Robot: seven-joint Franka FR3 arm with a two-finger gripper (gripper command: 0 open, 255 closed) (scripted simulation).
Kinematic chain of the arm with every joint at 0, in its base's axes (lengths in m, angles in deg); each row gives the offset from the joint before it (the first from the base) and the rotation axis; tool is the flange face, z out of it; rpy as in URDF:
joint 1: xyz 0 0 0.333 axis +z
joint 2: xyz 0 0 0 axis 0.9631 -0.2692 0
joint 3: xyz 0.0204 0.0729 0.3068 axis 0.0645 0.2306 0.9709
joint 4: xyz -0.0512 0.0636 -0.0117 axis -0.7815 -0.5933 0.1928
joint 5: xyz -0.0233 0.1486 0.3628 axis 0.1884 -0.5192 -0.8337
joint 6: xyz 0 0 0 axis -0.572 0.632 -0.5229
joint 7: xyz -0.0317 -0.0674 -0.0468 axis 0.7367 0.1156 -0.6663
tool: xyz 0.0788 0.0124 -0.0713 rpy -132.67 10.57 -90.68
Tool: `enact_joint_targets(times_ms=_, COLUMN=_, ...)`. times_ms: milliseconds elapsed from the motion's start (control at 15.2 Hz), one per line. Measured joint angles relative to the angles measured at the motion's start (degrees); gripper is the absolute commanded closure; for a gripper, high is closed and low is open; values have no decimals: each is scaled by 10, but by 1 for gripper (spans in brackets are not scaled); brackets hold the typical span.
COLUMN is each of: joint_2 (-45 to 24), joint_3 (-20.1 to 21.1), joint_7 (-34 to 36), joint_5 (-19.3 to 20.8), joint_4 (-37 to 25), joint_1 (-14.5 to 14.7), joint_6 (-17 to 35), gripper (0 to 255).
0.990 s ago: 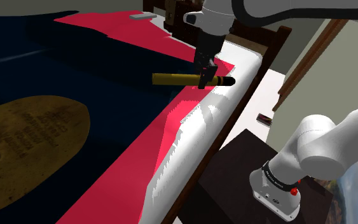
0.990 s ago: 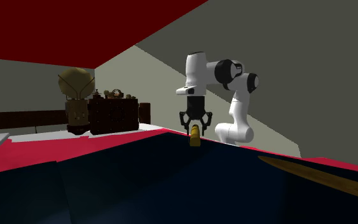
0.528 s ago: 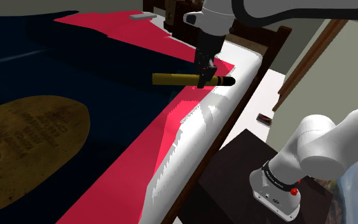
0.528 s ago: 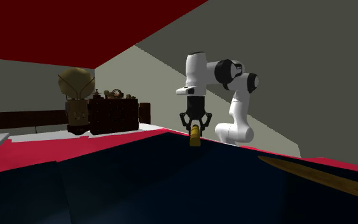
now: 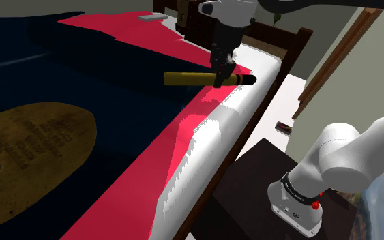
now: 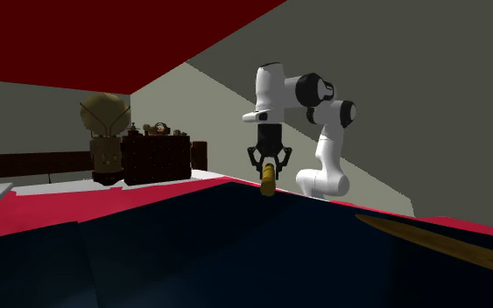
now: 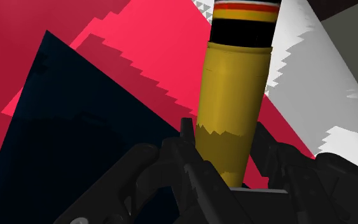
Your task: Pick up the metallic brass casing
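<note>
While the white arm is reaching over the bed, the gripper [image 5: 221,73] is pinching the brass casing [image 5: 190,79] between its two black fingers, which are pressing on the yellow tube from both sides. The casing is lying nearly level, and its long axis is running along the shoulder view's left-to-right line, with its dark tip [image 5: 248,80] pointing to that view's right. The fingers are coming down from above and are crossing this axis at a right angle, so they are closing on the narrow width and not on the length. They are gripping nearer to the dark tip than to the plain end.

The casing is hanging over the place where the red cover [image 5: 183,129] is meeting the white side of the bed [image 5: 217,163]. In the second exterior view the gripper [image 6: 269,162] is holding the casing [image 6: 270,178] just above the far edge of the dark blue surface [image 6: 235,245]. Whether the casing is fully clear of the cover, I cannot tell.

I am judging that the coming move is a straight lift. Because the grip is off the middle, the longer plain end may be dipping as it rises.
</note>
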Motion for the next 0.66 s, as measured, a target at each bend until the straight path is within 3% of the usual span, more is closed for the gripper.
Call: enact_joint_targets(times_ms=660, joint_2=-13, joint_3=-1, joint_7=2, joint_5=2, joint_4=-87, joint_1=-1, joint_6=-74, gripper=255)
